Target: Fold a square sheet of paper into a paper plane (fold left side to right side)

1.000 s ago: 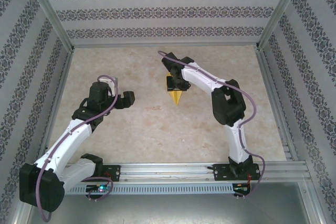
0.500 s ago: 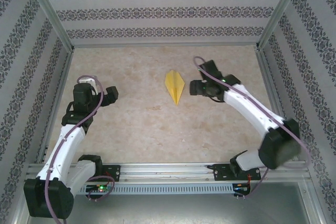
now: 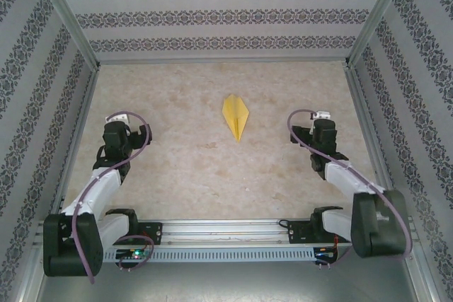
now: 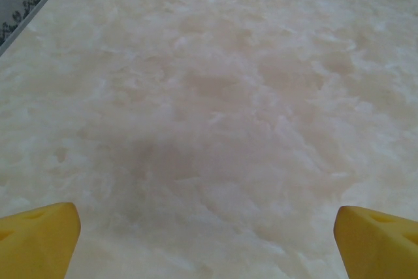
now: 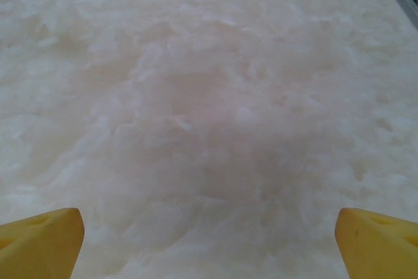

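Note:
The paper plane (image 3: 236,115), a narrow yellow dart with a centre crease, lies flat on the middle of the marbled table with its point toward the near edge. Nothing touches it. My left gripper (image 3: 120,126) is drawn back at the left, well apart from the plane. In the left wrist view it (image 4: 208,243) stands open, its yellow fingertips (image 4: 39,240) wide apart over bare table. My right gripper (image 3: 316,126) is drawn back at the right, also apart from the plane. The right wrist view has it (image 5: 209,243) open too, with nothing between its yellow fingertips (image 5: 375,243).
Patterned walls (image 3: 212,15) close the table in at the back and both sides. A metal rail (image 3: 226,230) with the arm bases runs along the near edge. The marbled tabletop (image 3: 212,175) spreads between the arms.
My right gripper has let go of the paper plane, opened and swung back to the right and nearer. The left arm has also folded back toward the near left. The plane stays put.

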Controlling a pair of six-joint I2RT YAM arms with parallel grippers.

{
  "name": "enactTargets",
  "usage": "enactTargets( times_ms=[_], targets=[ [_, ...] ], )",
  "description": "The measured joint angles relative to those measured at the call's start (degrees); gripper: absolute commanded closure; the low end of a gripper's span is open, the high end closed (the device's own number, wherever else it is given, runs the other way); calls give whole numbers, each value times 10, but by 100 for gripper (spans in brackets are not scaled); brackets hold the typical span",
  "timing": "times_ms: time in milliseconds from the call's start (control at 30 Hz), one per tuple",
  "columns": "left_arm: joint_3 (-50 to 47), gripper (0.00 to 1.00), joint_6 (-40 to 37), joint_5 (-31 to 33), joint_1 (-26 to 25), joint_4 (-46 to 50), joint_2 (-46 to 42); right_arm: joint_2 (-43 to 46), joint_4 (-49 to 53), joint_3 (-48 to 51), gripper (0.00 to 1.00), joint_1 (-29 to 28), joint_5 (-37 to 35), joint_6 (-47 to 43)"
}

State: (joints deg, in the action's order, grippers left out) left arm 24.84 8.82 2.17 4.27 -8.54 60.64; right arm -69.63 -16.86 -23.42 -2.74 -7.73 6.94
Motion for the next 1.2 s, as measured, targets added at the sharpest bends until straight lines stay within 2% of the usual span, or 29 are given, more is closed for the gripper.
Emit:
enactTargets(
  times_ms=[167,400,700,1200],
  targets=[
    [-39,0,-24,-31,2,-120,57,-79,-176,26,2,1,30,-38],
    [-80,0,-39,-89,3,-316,170,-158,-339,39,2,19,73,-54],
    [-77,1,-55,-145,3,-480,304,-178,-350,27,2,26,72,-52],
    [-50,1,-59,-136,3,-478,310,-178,-351,27,2,25,69,-54]
  ],
)
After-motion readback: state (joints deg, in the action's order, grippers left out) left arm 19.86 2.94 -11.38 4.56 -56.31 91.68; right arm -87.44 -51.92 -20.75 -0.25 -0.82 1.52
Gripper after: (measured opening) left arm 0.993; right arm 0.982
